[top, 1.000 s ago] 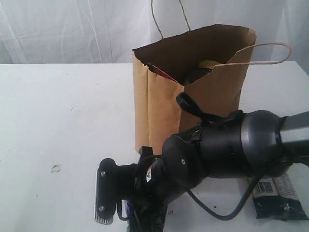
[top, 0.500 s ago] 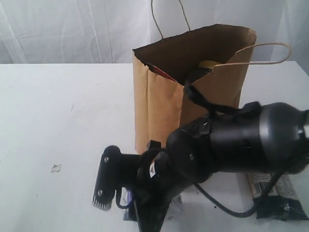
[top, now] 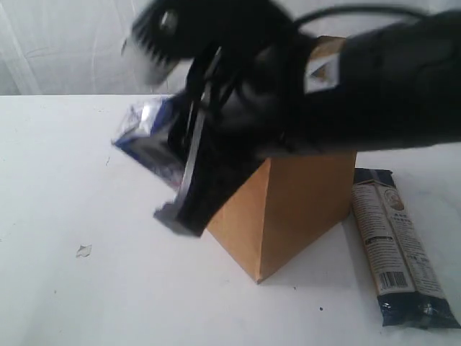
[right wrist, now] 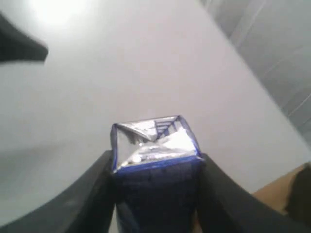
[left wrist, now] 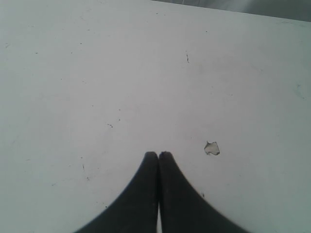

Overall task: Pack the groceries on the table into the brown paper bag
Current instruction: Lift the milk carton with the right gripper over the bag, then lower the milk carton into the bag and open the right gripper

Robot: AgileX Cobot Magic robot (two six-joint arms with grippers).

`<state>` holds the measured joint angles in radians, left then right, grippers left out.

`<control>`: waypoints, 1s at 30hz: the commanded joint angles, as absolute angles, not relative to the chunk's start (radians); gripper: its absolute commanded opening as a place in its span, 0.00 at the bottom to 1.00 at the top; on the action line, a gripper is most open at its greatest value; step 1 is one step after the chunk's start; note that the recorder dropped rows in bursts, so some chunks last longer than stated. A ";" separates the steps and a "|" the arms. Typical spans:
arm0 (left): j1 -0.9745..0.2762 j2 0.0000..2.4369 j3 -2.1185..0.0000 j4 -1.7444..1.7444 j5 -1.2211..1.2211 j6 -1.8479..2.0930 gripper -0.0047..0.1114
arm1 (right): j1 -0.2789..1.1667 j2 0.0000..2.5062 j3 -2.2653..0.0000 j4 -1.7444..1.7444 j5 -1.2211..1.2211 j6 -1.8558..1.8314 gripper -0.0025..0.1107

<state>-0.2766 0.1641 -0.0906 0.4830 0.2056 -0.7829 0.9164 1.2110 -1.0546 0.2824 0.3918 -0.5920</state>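
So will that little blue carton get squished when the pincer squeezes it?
Probably only a little: the carton keeps its boxy shape in the right pincer, though its foil top looks crumpled. It seems light, held up off the table.

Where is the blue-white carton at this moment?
In the exterior view the carton is in the air above the table, left of the bag. The right tool grips it.
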 commanded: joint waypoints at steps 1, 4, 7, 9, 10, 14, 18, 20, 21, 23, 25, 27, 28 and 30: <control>-0.281 0.160 -0.083 0.487 0.203 -0.786 0.04 | 0.916 1.051 -1.082 0.277 0.151 -0.545 0.07; -0.281 0.160 -0.083 0.487 0.203 -0.786 0.04 | 0.900 0.970 -1.082 0.268 0.006 -0.545 0.07; -0.281 0.160 -0.083 0.487 0.203 -0.786 0.04 | 0.787 0.942 -1.072 0.275 -0.050 -0.545 0.07; -0.281 0.160 -0.083 0.487 0.203 -0.786 0.04 | 0.666 0.984 -1.055 0.362 -0.078 -0.521 0.07; -0.281 0.160 -0.083 0.487 0.203 -0.786 0.04 | 0.622 1.004 -1.053 0.414 -0.083 -0.511 0.07; -0.281 0.160 -0.083 0.487 0.203 -0.786 0.04 | 0.486 1.118 -1.044 0.602 -0.091 -0.507 0.07; -0.281 0.160 -0.083 0.487 0.203 -0.786 0.04 | 0.486 1.179 -1.044 0.602 0.058 -0.507 0.07; -0.281 0.160 -0.083 0.487 0.203 -0.786 0.04 | 0.486 1.198 -1.044 0.602 0.069 -0.507 0.07; -0.281 0.160 -0.083 0.487 0.203 -0.786 0.04 | 0.486 1.208 -1.044 0.602 0.072 -0.507 0.07; -0.281 0.160 -0.083 0.487 0.203 -0.786 0.04 | 0.486 1.226 -1.044 0.602 0.075 -0.507 0.08; -0.281 0.160 -0.083 0.487 0.203 -0.786 0.04 | 0.486 1.237 -1.044 0.602 0.093 -0.507 0.13; -0.281 0.160 -0.083 0.487 0.203 -0.786 0.04 | 0.486 1.247 -1.044 0.602 0.116 -0.509 0.21; -0.281 0.160 -0.083 0.487 0.203 -0.786 0.04 | 0.486 1.249 -1.044 0.602 0.123 -0.509 0.25; -0.281 0.160 -0.083 0.487 0.203 -0.786 0.04 | 0.486 1.251 -1.044 0.602 0.128 -0.509 0.31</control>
<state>-0.2766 0.1641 -0.0906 0.4830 0.2056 -0.7829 0.4942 1.2544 -1.0392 0.6006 0.1460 -0.5124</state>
